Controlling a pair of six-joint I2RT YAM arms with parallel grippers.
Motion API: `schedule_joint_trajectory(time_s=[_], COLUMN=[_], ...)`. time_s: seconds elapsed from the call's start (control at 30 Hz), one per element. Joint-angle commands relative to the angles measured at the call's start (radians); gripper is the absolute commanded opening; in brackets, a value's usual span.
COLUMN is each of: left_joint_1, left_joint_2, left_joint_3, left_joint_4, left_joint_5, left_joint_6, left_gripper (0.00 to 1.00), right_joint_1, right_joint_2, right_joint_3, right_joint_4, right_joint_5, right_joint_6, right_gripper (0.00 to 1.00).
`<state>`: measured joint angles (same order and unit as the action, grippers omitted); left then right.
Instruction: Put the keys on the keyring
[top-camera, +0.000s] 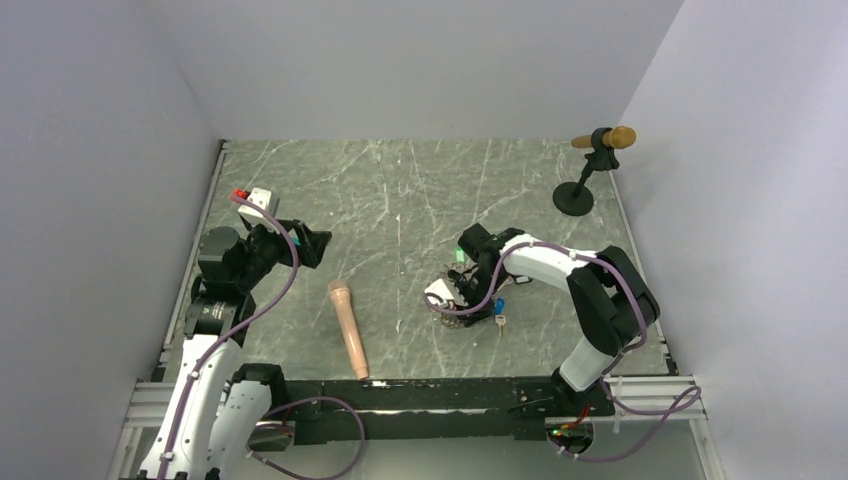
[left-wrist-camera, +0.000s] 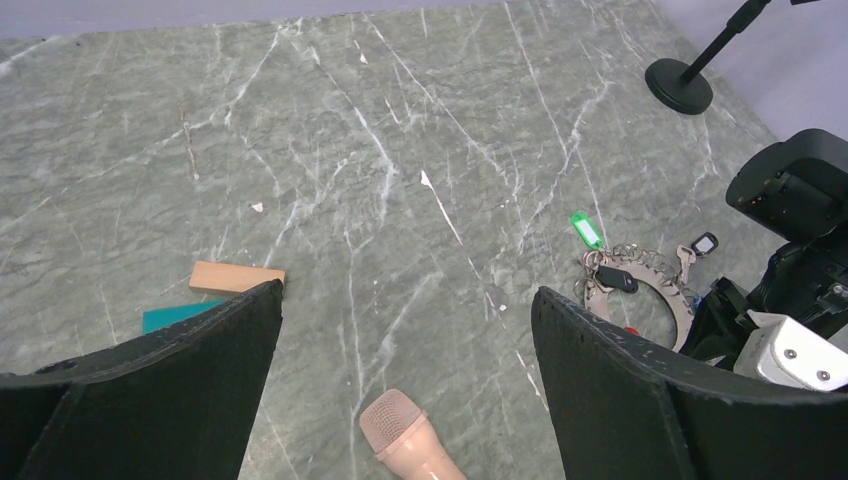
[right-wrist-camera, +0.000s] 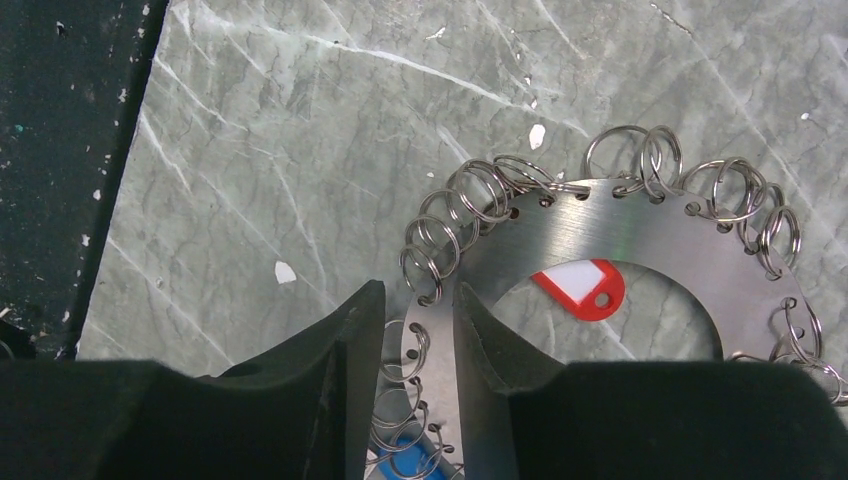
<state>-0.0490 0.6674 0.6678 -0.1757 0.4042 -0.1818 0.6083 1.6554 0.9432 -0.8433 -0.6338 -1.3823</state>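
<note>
While the right tool is closing on the band of the flat grey metal keyring, right of the long peach cylinder on the marble worktop, the left tool hangs wide open left of that cylinder. A red plastic key lies inside the ring.

White-and-black arms; looping purple cables
</note>
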Motion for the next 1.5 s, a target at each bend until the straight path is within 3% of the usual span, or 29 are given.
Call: schedule_joint_trajectory(time_s=[0.0, 0.27, 0.6, 0.83, 1.0, 1.17, 1.3, 1.47], left_joint_1=[0.003, 0.003, 0.003, 0.003, -0.007, -0.09, -0.224, -0.377], left_joint_2=[-0.003, -0.004, -0.003, 0.002, 0.013, 0.057, 0.084, 0.102], left_joint_3=[0.035, 0.035, 0.035, 0.033, 0.017, -0.01, -0.03, -0.1], left_joint_4=[0.045, 0.045, 0.044, 0.047, 0.127, 0.195, 0.179, 0.296], left_joint_5=[0.025, 0.024, 0.023, 0.041, 0.225, 0.34, 0.279, 0.196], left_joint_6=[-0.014, -0.014, -0.014, -0.013, -0.038, -0.14, -0.219, -0.346], left_gripper=[0.98, 0.98, 0.98, 0.99, 0.98, 0.97, 0.9, 0.77], right_joint_1=[0.011, 0.013, 0.013, 0.01, 0.01, -0.007, -0.031, -0.07], right_joint_2=[0.011, 0.016, 0.03, 0.019, 0.017, 0.044, 0.02, 0.001], right_joint_3=[0.028, 0.036, 0.065, 0.108, 0.213, 0.334, 0.351, 0.345], right_joint_4=[0.013, 0.008, -0.029, -0.062, -0.094, -0.125, -0.084, 0.009], right_joint_5=[0.002, -0.006, -0.029, -0.079, -0.121, -0.171, -0.287, -0.429], right_joint_6=[0.001, 0.008, 0.011, 0.04, 0.172, 0.317, 0.412, 0.567], right_gripper=[0.34, 0.24, 0.01, 0.0, 0.0, 0.0, 0.0, 0.0])
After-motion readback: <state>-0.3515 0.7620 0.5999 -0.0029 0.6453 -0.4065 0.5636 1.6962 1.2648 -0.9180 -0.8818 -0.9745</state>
